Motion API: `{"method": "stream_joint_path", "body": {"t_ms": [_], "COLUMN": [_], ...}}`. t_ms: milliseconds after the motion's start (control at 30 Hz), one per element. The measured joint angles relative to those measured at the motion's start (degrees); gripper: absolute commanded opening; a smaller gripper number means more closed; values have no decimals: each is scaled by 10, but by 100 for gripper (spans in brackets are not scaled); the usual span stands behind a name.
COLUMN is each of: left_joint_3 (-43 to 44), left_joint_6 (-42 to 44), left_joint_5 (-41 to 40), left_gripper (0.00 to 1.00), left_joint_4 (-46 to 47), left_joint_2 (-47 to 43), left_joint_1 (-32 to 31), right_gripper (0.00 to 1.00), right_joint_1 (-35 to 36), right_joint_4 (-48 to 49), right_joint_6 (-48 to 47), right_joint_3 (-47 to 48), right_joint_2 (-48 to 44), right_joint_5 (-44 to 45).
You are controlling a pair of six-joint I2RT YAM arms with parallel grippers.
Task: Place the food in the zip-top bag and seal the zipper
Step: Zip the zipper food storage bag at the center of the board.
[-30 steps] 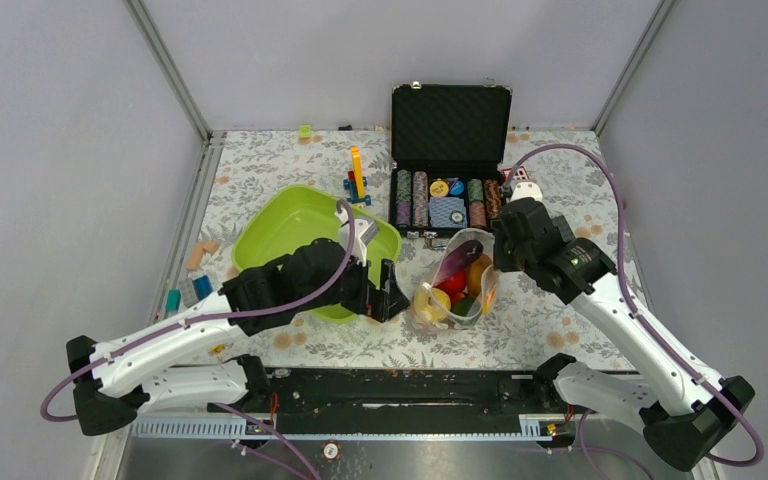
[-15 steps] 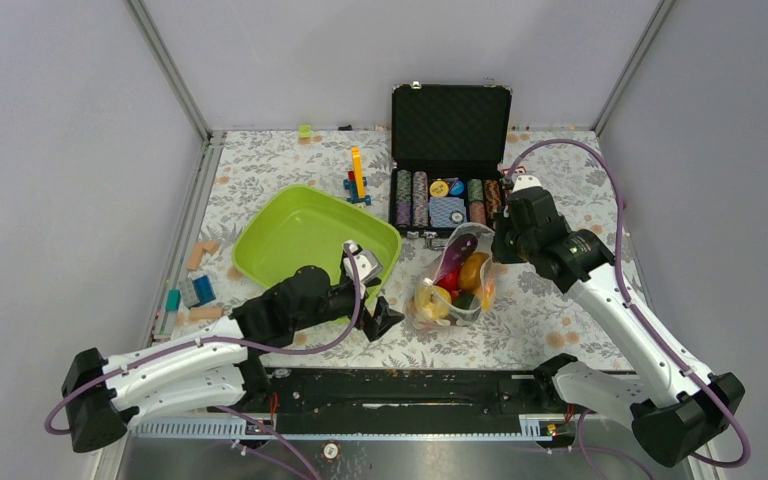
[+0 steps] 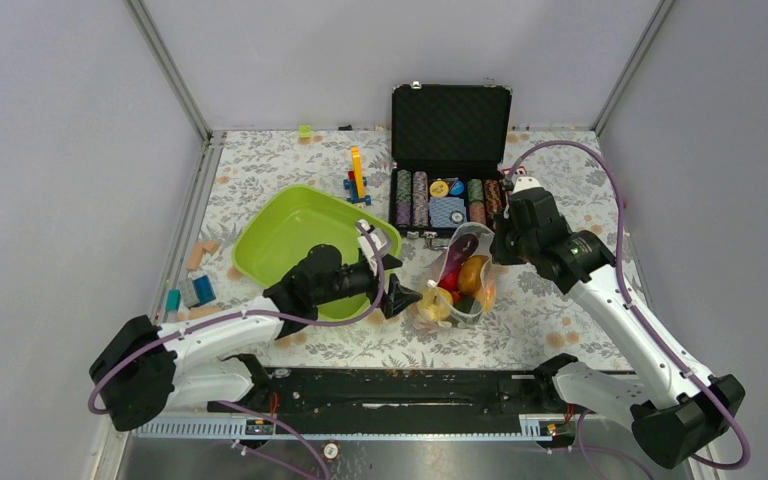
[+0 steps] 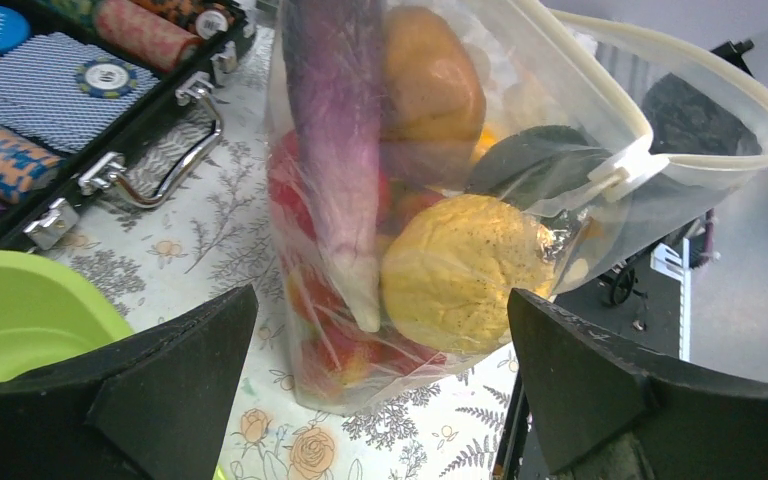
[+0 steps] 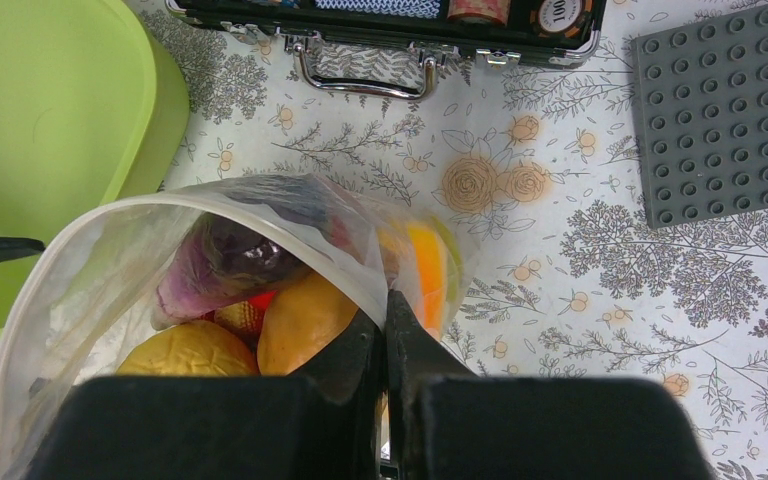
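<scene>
The zip-top bag stands with its mouth open, in front of the black case. The food sits inside it: a purple piece, an orange one, a yellow one and red ones. My right gripper is shut on the bag's right rim and holds it up; in the right wrist view the pinch grips the rim of the bag above the food. My left gripper is open just left of the bag, with nothing between its fingers.
A lime-green tray lies left of the bag, under my left arm. The open black case with poker chips stands behind it. A grey studded plate lies to the right. Small blocks sit along the left edge, and a yellow-and-blue toy stands behind the tray.
My left gripper has moved right, from the tray's near rim to the bag's left side, still open. The right gripper has barely moved and stays shut on the bag's rim.
</scene>
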Motion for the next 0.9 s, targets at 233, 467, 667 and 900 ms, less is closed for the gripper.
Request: {"method": "stream_joint_path", "body": {"t_ms": [233, 467, 667, 900], "left_joint_3": [6, 19, 21, 21], "left_joint_6": [-12, -37, -29, -19], "left_joint_5": [68, 112, 57, -26], "left_gripper": [97, 97, 94, 92], "left_joint_4": [49, 101, 103, 111], "left_joint_2": [40, 83, 82, 77], "left_joint_1": [0, -2, -65, -90], "right_gripper": [0, 0, 0, 0], "right_joint_1": [-6, -9, -13, -14], "right_joint_4": [0, 0, 0, 0], "right_joint_6": [8, 19, 45, 72], "right_joint_3": [-9, -16, -20, -34], "right_joint_2": [-3, -10, -12, -32], "right_joint_5": [0, 0, -10, -23]}}
